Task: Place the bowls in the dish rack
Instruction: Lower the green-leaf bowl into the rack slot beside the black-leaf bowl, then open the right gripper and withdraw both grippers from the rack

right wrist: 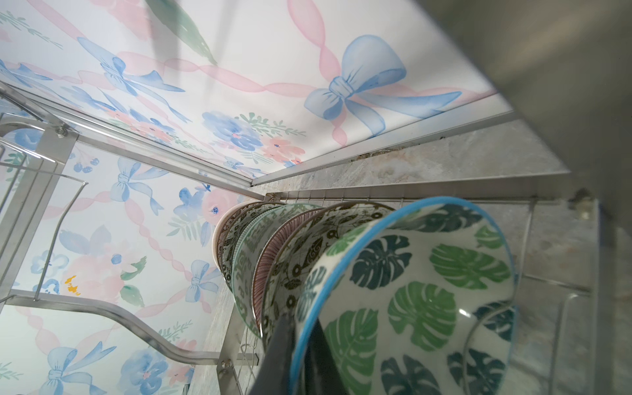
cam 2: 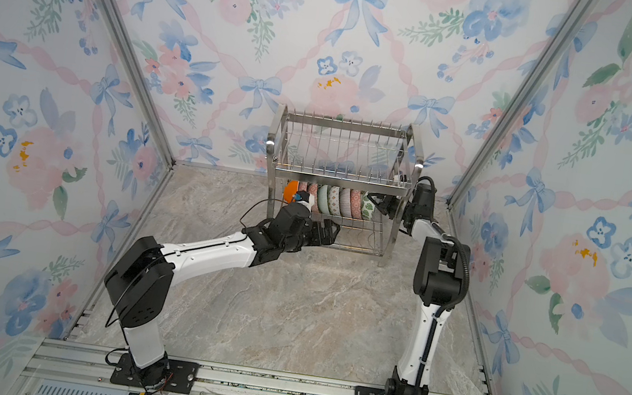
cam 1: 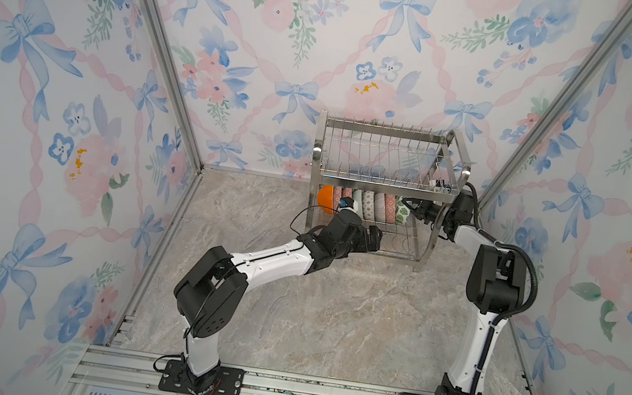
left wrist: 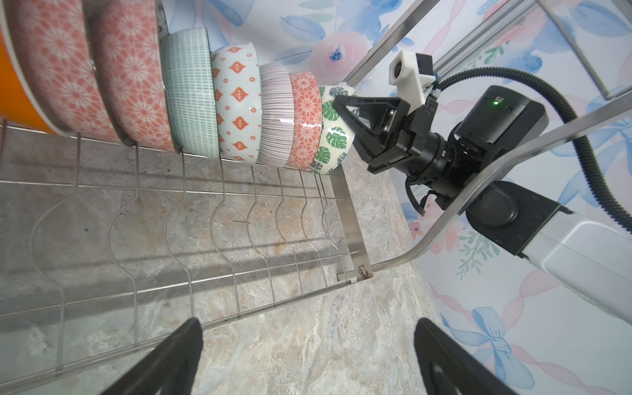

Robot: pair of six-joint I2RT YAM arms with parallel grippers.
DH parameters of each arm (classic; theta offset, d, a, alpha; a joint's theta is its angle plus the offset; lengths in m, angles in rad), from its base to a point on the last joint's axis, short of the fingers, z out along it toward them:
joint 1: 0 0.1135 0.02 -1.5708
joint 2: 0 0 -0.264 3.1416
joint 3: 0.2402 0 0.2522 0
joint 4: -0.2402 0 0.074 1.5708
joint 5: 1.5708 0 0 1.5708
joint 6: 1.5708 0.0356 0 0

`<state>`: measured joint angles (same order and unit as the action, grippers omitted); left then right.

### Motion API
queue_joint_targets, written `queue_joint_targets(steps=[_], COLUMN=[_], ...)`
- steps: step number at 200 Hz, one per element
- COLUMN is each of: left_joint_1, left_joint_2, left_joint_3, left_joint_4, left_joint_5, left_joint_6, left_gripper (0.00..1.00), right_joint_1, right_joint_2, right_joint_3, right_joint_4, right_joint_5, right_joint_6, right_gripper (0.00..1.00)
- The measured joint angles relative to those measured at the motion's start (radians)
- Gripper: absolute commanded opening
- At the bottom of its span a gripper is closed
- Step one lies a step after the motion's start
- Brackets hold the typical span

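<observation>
The dish rack (cam 1: 386,133) (cam 2: 341,126) stands at the back of the table in both top views. Several bowls (cam 1: 367,208) stand on edge in a row in its lower tier, an orange one (cam 1: 324,199) (left wrist: 13,85) at the left end. The green-leaf bowl (cam 1: 401,214) (right wrist: 427,301) is at the right end. My right gripper (cam 1: 409,207) (right wrist: 301,325) is shut on its blue rim, one finger inside and one outside. My left gripper (cam 1: 376,236) (left wrist: 307,325) hangs open and empty at the front of the lower tier's wires (left wrist: 184,239).
The rack's upper tier (cam 1: 378,161) with upright prongs hangs over the bowls. A curved steel side leg (left wrist: 478,191) crosses in front of the right arm. Floral walls and aluminium corner posts (cam 1: 180,74) enclose the marble tabletop (cam 1: 331,314).
</observation>
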<state>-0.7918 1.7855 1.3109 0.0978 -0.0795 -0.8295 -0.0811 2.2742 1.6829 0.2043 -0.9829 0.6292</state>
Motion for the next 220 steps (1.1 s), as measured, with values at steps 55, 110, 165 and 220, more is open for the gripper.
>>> queue_joint_targets(steps=[55,110,165,220], left_joint_1=[0.000,-0.007,-0.019,-0.024], left_joint_2=[-0.011,-0.053,-0.080,-0.110], left_joint_3=[-0.008,-0.026,-0.037,-0.061], left_joint_4=[-0.005,-0.027,-0.040,-0.056], left_joint_5=[-0.011,-0.022,-0.037,-0.052], left_joint_6=[0.000,0.001,0.007,0.019], left_gripper=[0.98,0.98,0.98,0.98], right_joint_1=[0.000,-0.003,-0.023,-0.090], right_joint_2=[-0.006,-0.040,-0.089,-0.193], right_joint_3=[-0.002,-0.050,-0.111,-0.261], right_joint_4=[-0.054,-0.056,-0.003,0.084], right_joint_5=[-0.005,-0.004,-0.001,0.061], right_joint_6=[-0.009,0.026,0.072,0.140], right_gripper=[0.27,0.39,0.43,0.46])
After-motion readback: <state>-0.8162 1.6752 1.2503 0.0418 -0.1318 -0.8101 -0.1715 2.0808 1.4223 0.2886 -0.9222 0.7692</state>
